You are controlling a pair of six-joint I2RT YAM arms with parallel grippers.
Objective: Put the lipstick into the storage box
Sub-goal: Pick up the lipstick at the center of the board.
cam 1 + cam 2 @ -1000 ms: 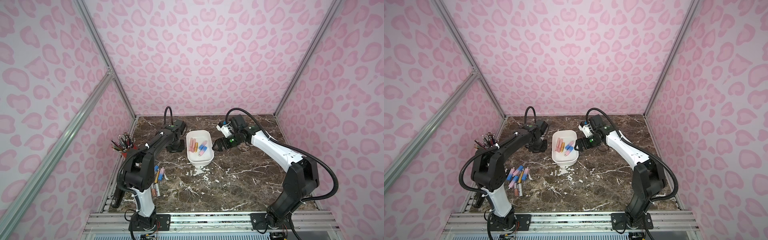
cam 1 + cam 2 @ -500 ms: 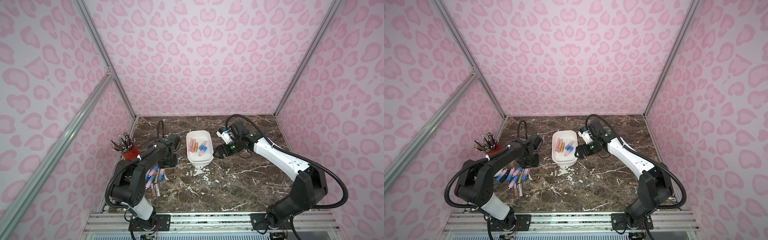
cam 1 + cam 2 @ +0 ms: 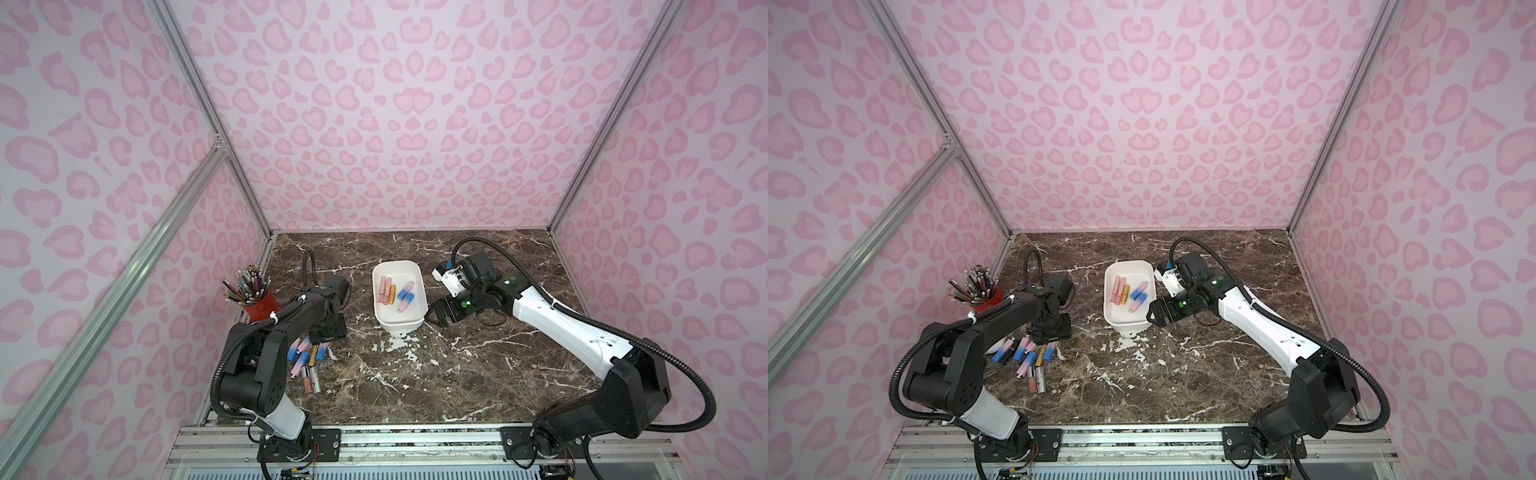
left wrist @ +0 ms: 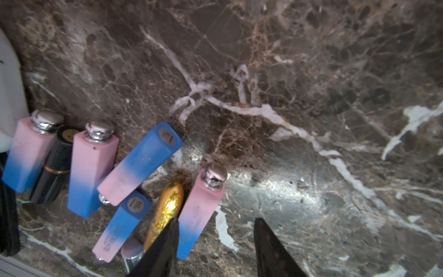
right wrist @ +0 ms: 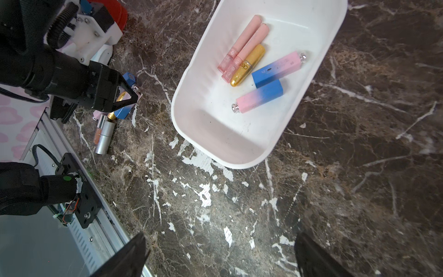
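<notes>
Hanging over the lipstick pile [image 4: 141,163], left fingers [image 4: 163,249] gape empty; right fingers [image 5: 316,259] spread wide.

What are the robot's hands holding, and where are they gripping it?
Nothing. The left hand is open over the pink-and-blue square lipstick tubes on the marble table, and the right hand is open beside the white plastic storage box.
</notes>
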